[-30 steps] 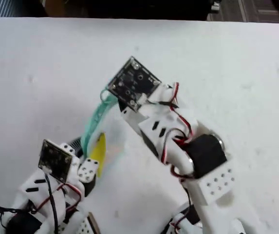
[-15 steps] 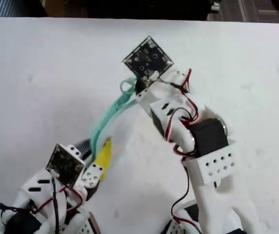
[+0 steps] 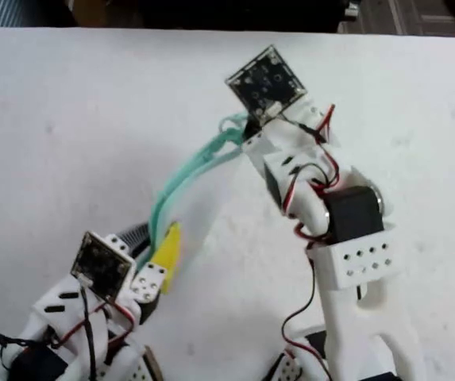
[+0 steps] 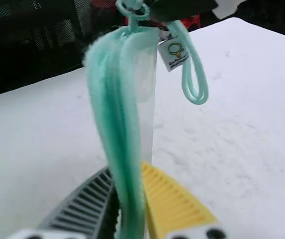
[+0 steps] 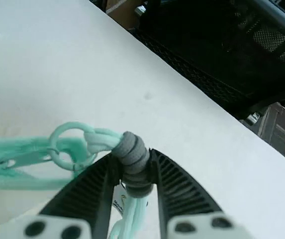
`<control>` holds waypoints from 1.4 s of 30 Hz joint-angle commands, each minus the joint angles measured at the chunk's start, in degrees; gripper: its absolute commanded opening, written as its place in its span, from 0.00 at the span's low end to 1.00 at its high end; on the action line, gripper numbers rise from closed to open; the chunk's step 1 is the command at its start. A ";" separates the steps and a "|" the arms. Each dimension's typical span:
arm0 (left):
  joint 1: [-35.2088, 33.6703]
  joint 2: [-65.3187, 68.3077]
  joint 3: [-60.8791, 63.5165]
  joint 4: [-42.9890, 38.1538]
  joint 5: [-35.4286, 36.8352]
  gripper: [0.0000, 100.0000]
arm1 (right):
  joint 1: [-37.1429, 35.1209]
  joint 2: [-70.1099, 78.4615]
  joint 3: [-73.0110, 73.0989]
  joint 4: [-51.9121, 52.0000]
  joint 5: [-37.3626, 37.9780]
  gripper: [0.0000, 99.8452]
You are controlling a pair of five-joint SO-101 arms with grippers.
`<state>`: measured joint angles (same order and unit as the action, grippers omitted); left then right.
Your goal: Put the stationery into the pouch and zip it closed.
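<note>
The pouch, clear with a mint-green zip edge, is stretched taut in the air between the two arms. My left gripper at the near left is shut on its near end, pinched between the grey and yellow fingers; the mint edge runs away from them. My right gripper at the middle of the table is shut on the grey knot of the zip pull cord. A mint ring joins that cord to the pouch. A cord loop and a small tag hang at the far end.
The white table spreads out bare to the left and far side. A dark edge and black mesh objects lie beyond the table's far rim. The right arm's body takes up the near right.
My right gripper has pulled the zip cord away toward the far right, drawing the pouch out longer and tauter. The left gripper kept hold of the near end, shifting only slightly.
</note>
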<state>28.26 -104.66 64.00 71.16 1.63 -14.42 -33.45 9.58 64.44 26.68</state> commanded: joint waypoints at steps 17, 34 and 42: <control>-2.68 -0.31 -2.20 0.26 1.14 0.02 | 12.44 9.01 -2.73 -5.49 -0.26 0.02; -2.77 -0.31 -2.20 0.18 1.14 0.02 | 12.44 9.36 -2.73 -6.29 -0.44 0.02; -2.59 -0.31 -2.20 0.18 1.14 0.02 | 12.62 9.45 -2.46 -7.96 -0.35 0.02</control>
<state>26.77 -104.40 64.09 71.08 2.15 -6.59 -24.31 9.58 59.60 26.68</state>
